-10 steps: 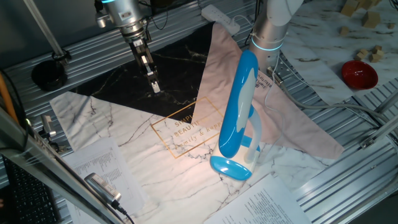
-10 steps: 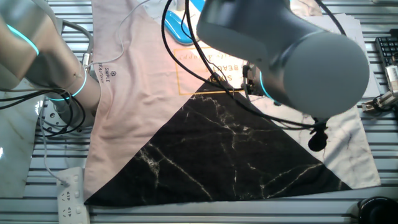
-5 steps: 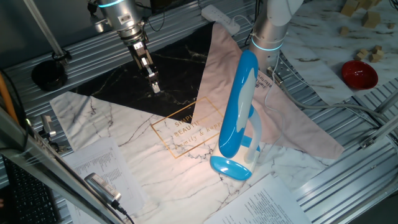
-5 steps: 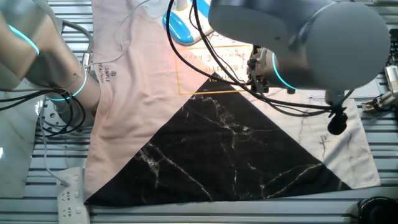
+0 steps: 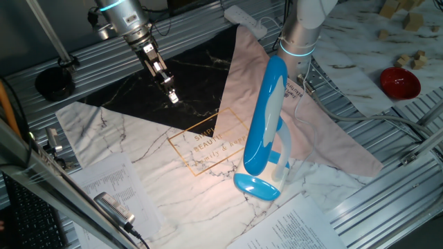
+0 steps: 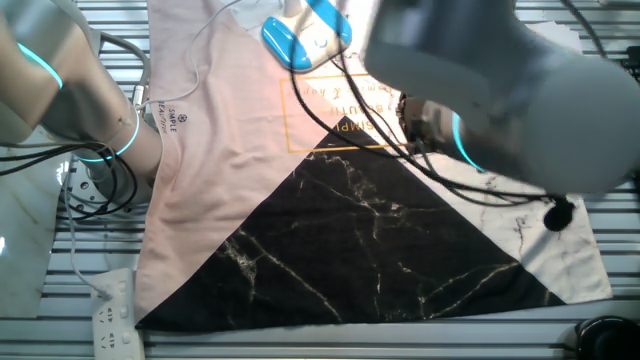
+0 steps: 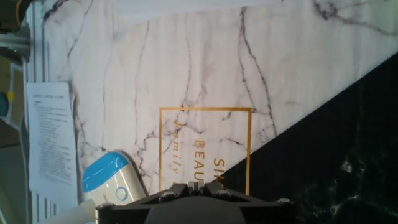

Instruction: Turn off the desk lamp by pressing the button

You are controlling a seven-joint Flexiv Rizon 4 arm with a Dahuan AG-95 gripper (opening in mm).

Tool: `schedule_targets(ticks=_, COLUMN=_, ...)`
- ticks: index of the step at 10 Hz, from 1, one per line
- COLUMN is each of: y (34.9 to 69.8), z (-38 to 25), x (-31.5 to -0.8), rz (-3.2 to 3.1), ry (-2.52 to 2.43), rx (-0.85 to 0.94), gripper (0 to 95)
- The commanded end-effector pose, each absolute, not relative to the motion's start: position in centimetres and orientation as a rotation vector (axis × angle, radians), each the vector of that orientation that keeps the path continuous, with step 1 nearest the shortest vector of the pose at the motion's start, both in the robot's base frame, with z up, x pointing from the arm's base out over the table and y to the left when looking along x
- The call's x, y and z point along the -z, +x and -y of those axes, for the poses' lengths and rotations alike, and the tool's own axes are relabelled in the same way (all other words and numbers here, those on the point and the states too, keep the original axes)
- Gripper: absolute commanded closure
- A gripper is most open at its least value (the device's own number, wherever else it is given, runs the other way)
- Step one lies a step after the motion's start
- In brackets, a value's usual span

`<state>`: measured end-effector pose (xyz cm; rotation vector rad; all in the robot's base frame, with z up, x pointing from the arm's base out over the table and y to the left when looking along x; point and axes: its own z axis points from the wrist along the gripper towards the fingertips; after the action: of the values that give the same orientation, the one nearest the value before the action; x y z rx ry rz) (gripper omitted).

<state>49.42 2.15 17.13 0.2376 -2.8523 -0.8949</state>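
Marble-print mat, gold "BEAUTY" lettering

The desk lamp stands on the marbled cloth over the tabletop, toward the near right of the scene. It is glossy sky-blue and white plastic: a long oval blue head tilted steeply upward, a white folding arm behind it, and a blue oval base lying flat on the cloth. A warm glow falls on the cloth just left of the base, so the lamp is lit.
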Motion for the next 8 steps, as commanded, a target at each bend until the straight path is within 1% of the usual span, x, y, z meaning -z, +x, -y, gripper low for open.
schedule_targets(ticks=1, y=49.2, z=-3.6, x=-17.8, rz=2.848, ry=0.201, rx=0.881, gripper=95.0)
schedule_targets(ticks=4, y=48.5, z=-7.6, x=-18.6, rz=2.86, ry=0.095, rx=0.803, gripper=95.0)
schedule_targets(ticks=6, y=48.0, z=-9.8, x=-18.2, rz=2.875, ry=0.041, rx=0.774, gripper=95.0)
schedule_targets(ticks=8, y=47.6, z=-12.0, x=-17.2, rz=2.911, ry=0.001, rx=0.738, gripper=95.0)
